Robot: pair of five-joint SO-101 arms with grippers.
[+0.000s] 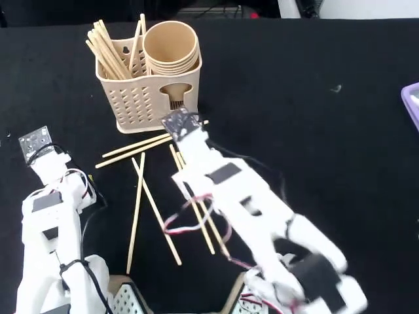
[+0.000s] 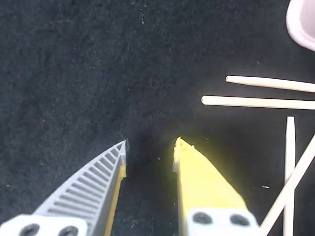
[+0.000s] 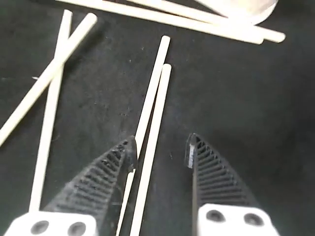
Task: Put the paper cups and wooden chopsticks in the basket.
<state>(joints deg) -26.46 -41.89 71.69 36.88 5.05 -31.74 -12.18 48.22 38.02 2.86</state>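
Chopsticks [image 1: 135, 209] pale, thin, scattered 6 o'clock of basket [image 1: 141, 98]; tan cups [image 1: 171, 42] stacked inside. Right claw [image 3: 161, 142] wide over two; left claw [image 2: 150, 144] wide, empty.

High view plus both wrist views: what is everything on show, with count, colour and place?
basket: one, beige, far side of table
paper cups: one stack, tan, in the basket
chopsticks in basket: bundle, pale wood, beside the cups
loose chopsticks: at least six, pale wood, cloth before basket
purple object: one, high view's right edge
table: one, black cloth
left gripper: open, above bare cloth
right gripper: open, over two loose chopsticks
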